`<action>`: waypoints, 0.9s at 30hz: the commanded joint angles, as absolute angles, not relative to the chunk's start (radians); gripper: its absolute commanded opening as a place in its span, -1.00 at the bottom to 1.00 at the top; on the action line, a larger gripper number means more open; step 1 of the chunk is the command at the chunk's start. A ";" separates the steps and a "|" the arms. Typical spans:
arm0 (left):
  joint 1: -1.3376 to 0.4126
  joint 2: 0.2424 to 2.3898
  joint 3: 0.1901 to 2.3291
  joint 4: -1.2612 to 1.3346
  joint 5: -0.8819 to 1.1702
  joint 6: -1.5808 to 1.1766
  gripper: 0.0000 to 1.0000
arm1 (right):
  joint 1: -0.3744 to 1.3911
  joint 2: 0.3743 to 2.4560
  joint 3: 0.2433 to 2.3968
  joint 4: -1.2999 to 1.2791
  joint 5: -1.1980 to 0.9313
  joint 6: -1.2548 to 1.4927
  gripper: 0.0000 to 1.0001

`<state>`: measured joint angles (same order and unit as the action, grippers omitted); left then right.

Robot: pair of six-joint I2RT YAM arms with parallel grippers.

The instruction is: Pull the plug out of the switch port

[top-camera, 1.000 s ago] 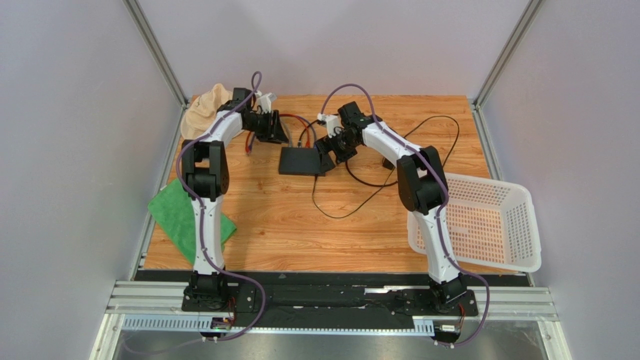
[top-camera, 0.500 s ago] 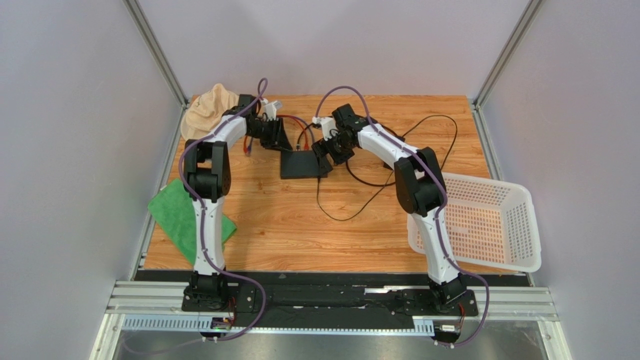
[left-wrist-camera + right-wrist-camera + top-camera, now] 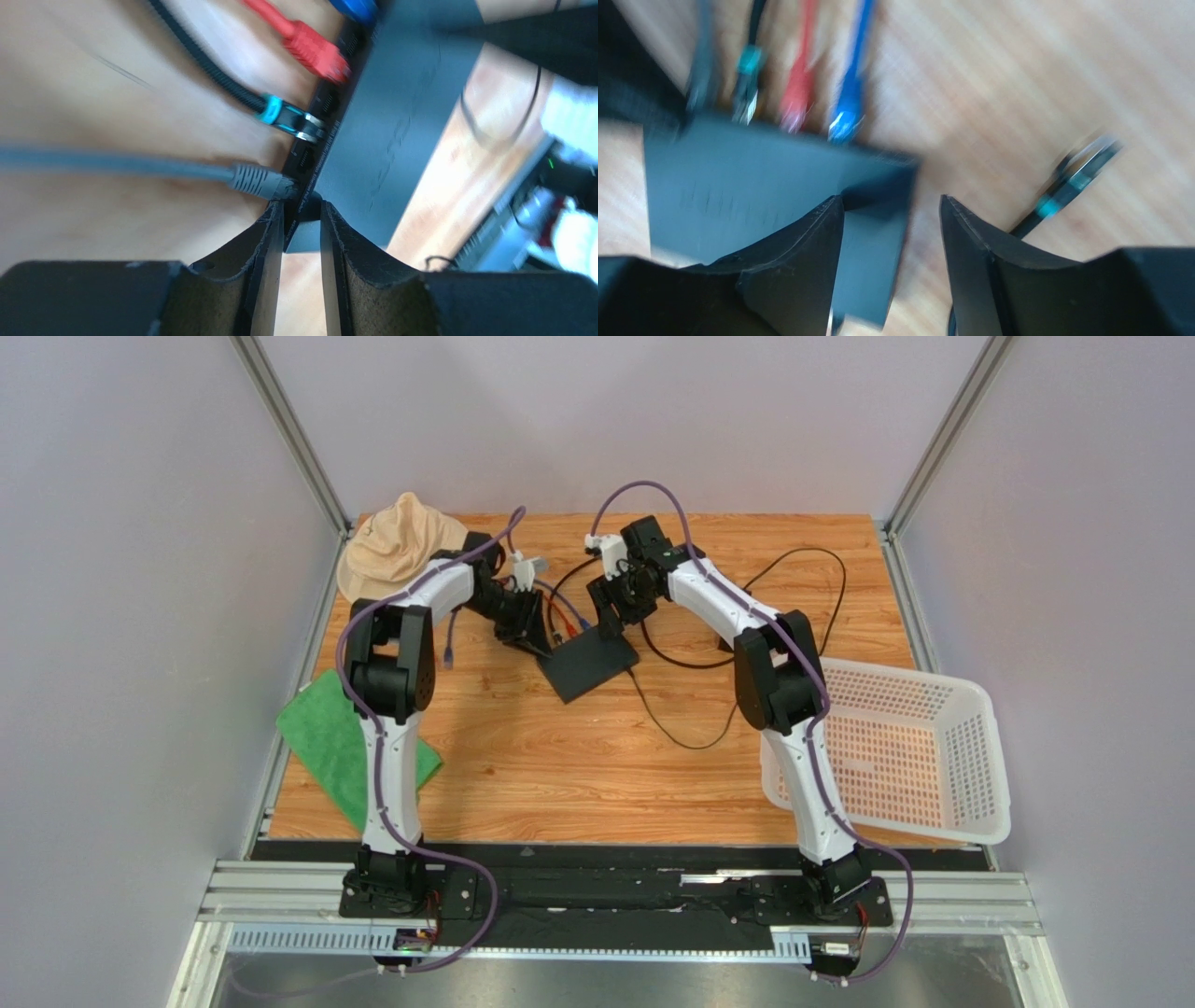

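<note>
The switch (image 3: 592, 665) is a flat black box lying askew mid-table. My left gripper (image 3: 533, 627) is shut on the switch's near corner (image 3: 365, 140), beside the socket edge; in the left wrist view the gripper (image 3: 302, 217) holds it between both pads. Grey (image 3: 256, 180), teal-banded (image 3: 288, 119), red (image 3: 316, 52) and blue plugs sit in the sockets. My right gripper (image 3: 613, 609) is open; in the right wrist view it (image 3: 892, 210) hovers over the switch's (image 3: 759, 196) other end, holding nothing. The blue plug (image 3: 844, 119) and red plug (image 3: 796, 98) show there.
A loose cable end with a teal band (image 3: 1074, 178) lies on the wood right of the switch. A thin black cable (image 3: 701, 745) loops across mid-table. A white basket (image 3: 912, 749) stands at the right edge. A green cloth (image 3: 330, 735) and a beige hat (image 3: 393, 539) lie at the left.
The switch has swung round and slid towards the near right, carried by my left gripper. My right gripper has drawn back a little to the far side. The black cable loop has shifted.
</note>
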<state>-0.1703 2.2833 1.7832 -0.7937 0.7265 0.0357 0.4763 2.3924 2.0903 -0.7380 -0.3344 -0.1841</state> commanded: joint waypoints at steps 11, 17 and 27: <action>-0.316 2.120 1.585 -1.038 0.788 0.219 -0.35 | 0.492 2.459 2.210 -0.726 -0.344 -0.156 0.11; -0.315 2.045 1.635 -1.109 0.807 0.216 -0.23 | 0.469 2.305 2.169 -0.729 -0.290 -0.147 0.24; -0.245 1.938 1.618 -0.962 0.877 0.101 0.12 | 0.431 1.818 1.608 -0.799 -0.212 -0.227 0.56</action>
<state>-0.2489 2.0033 1.6123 -1.0481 0.8230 0.1463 0.4381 2.0125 1.7706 -0.7773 -0.2592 -0.1837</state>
